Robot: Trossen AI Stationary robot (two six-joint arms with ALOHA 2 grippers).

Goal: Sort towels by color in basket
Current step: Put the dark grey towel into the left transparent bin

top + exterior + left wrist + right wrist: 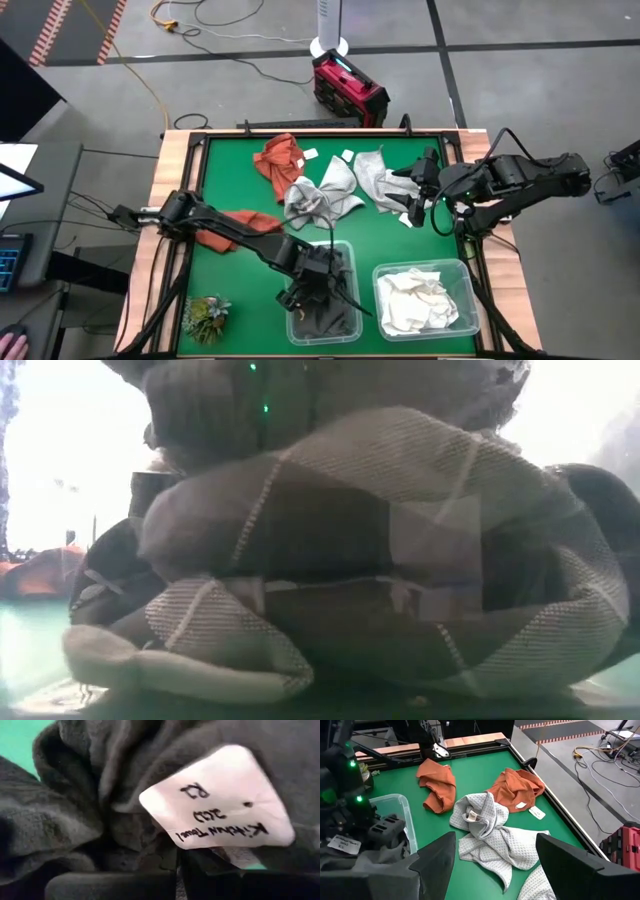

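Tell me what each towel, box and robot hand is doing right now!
Left gripper: shut, down in the dark grey towels.
Right gripper: open, over a light grey towel.
Dark grey towels: heaped in the left clear plastic bin.
White towels: piled in the right clear plastic bin.
Light grey waffle towels: crumpled, loose on the green mat.
Rust-orange towels: crumpled, unsorted.

Green plant tuft [206, 316] on table corner, red box [349, 88] on floor

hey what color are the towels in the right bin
White or cream; the towels fill the right bin. The high view shows it best.
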